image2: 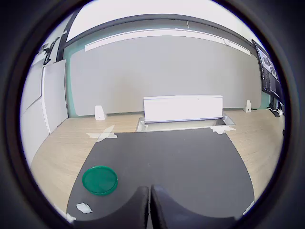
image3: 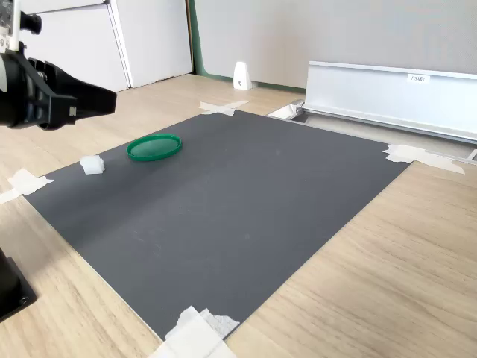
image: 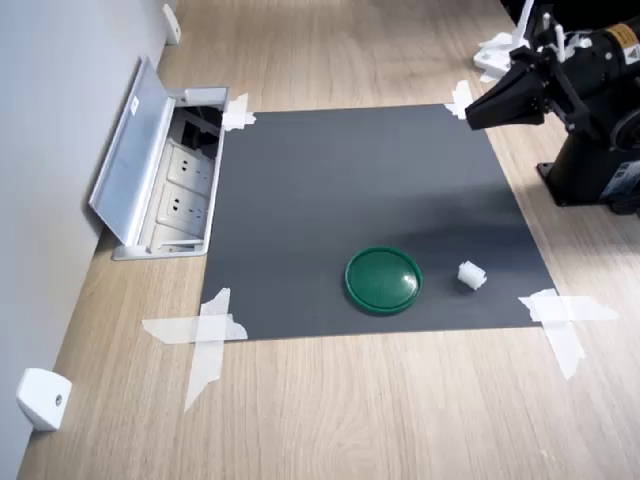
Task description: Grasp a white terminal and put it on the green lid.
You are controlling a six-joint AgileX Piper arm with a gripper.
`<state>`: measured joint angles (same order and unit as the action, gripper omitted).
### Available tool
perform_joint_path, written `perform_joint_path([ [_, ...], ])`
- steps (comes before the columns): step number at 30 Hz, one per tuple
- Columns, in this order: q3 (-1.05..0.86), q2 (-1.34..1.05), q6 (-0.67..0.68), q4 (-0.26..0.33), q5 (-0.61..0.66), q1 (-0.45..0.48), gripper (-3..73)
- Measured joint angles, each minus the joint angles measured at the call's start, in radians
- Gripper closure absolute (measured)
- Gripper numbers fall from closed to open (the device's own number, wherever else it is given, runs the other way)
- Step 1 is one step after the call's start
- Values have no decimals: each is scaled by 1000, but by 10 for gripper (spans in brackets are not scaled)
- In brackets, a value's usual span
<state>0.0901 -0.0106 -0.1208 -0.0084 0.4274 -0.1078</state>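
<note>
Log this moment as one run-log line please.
stage: before grasp | gripper: shut, empty, raised off the mat | white terminal: on dark mat, beside green lid, not touching | lid: empty

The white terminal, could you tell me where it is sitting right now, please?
The white terminal lies on the dark mat, just to the first exterior view's right of the green lid, apart from it and near the mat's taped corner.
</note>
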Motion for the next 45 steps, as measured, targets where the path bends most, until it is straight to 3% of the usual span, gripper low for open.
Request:
perform_joint_path([
  [22, 28, 0, 46, 8, 44, 0, 704],
  [31, 237, 110, 69, 34, 166, 0, 704],
  [40, 535, 417, 80, -18, 330, 0, 704],
  [43, 621, 525, 154, 8, 418, 0, 704],
  [45, 674, 600, 261, 60, 482, 0, 704],
])
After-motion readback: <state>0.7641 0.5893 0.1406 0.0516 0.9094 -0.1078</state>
